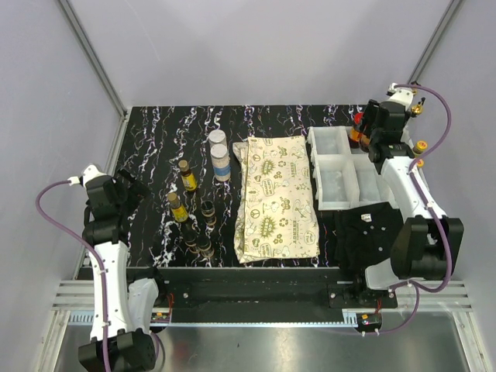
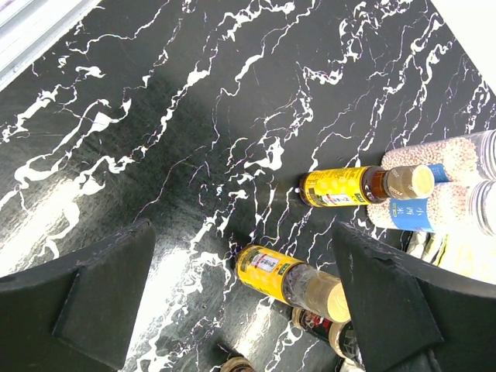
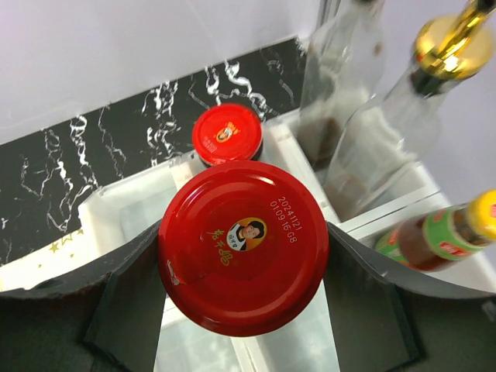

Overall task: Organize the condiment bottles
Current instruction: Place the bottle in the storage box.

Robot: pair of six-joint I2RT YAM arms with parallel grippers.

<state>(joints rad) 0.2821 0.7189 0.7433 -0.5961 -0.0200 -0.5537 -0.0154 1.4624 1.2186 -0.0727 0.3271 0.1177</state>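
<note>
Condiment bottles (image 1: 179, 207) mostly wait unsorted on my desk (image 1: 155, 147); right pincer (image 3: 248, 294) clamps a red-lidded jar (image 3: 242, 246), left pincer (image 2: 244, 298) gapes empty.

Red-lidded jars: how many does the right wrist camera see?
2. One red-lidded jar sits gripped in the right gripper; a second red-lidded jar stands just beyond it, at the far rim of the white bin. Others may be hidden elsewhere.
</note>
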